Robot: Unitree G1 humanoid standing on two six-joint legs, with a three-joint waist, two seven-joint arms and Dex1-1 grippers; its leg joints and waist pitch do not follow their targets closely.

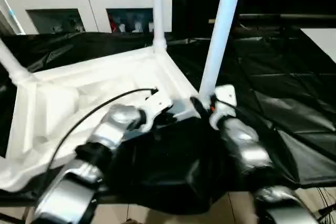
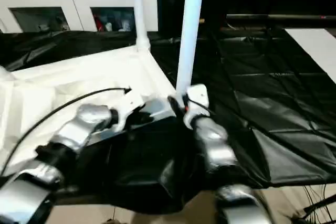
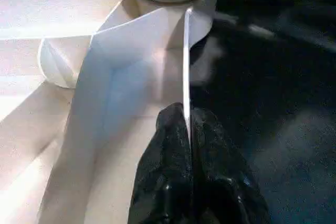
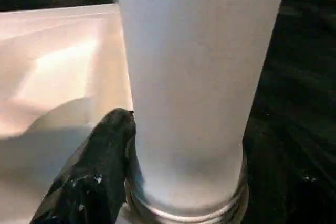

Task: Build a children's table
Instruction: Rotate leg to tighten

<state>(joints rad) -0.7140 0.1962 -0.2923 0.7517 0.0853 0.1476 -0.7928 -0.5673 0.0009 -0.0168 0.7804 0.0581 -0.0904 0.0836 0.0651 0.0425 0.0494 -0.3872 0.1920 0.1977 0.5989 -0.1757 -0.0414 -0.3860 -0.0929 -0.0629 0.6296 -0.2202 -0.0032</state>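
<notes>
- Tabletop lies upside down on the black-covered table, spreading left and far from both claws
- Leg stands upright in the near-right corner socket, long axis vertical, with the base directly ahead of your right claw
- Right claw stands partly open around that leg's base; one finger touches it
- Left claw is pinched shut on the tabletop's thin rim, just left of the socket
- Right arm is nearer the leg; I'd say seating it means pushing straight down its axis
</notes>
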